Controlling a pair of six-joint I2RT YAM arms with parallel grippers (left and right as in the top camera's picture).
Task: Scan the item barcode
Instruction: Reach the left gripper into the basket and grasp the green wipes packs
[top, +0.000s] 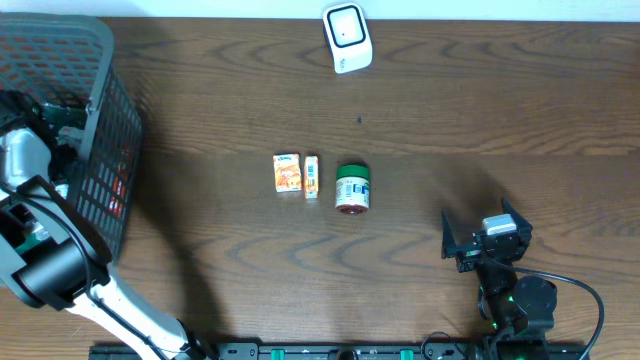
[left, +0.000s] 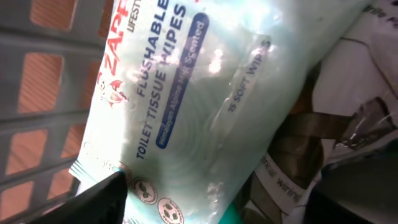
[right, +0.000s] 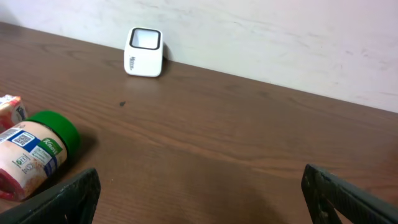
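A pale blue pack of flushable wipes (left: 186, 106) fills the left wrist view, lying in the grey basket (top: 105, 150). My left gripper (left: 221, 186) hangs inside the basket just over it, jaws open and straddling the pack's lower end. One finger overlaps the pack's edge, while the other stands apart from it. The white barcode scanner (top: 347, 38) stands at the table's far edge, also visible as scanner (right: 144, 51). My right gripper (top: 478, 228) is raised near the front right, open, with only bare wood between its fingers (right: 68, 196).
An orange carton (top: 287, 172), a slim box (top: 312, 176) and a green-lidded jar (top: 352, 188) lie mid-table. The jar (right: 34, 152) is left of my right gripper. Other crinkled packets (left: 367, 74) lie beside the wipes, with the basket wall (left: 43, 93) close by.
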